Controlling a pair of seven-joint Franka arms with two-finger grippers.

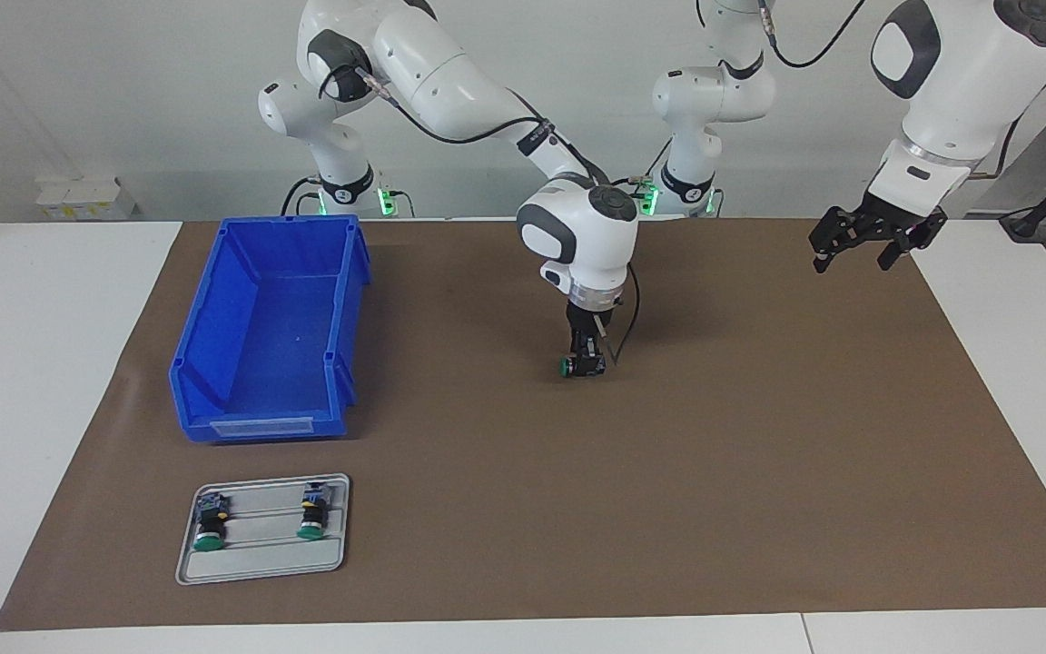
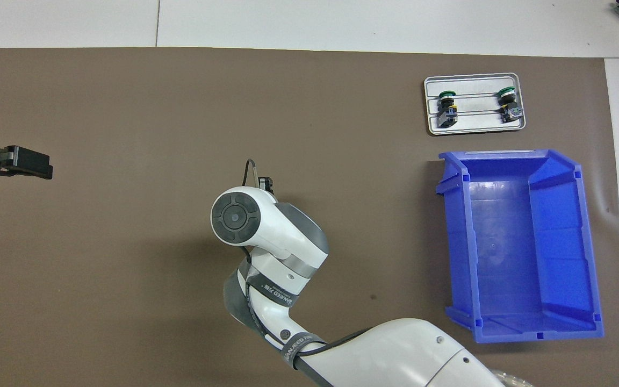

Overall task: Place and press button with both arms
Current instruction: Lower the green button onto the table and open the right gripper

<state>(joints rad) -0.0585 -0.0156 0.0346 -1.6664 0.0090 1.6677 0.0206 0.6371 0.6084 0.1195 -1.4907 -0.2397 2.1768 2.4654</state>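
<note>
Placing step, by the look of it: right pincer (image 1: 588, 361) down at the middle of the brown mat (image 1: 759, 454), right at the button (image 1: 568, 365), green cap poking out sideways toward the right arm's end of the bench, body apparently lying on the mat or just off it. Cannot tell from here whether spread or pinching the button. Left pincer (image 1: 877, 241) spread wide, empty, hanging high over the mat's edge at the left arm's end, waiting. To finish well: lift straight up, no sideways drag, so as not to roll or tip that stubby body. Check the cap's facing before pulling away. Probably hard to press if left on its side, so worth steadying with one pincer while pushing the cap with the other. Bring the left pincer in only after clearing the right wrist from above the button, to avoid a knock between the two arms. Leave alone the two spare buttons (image 1: 208, 527) on the grey tray (image 1: 260, 568) and the blue bin (image 1: 214, 427), both well apart toward the right arm's end.
</note>
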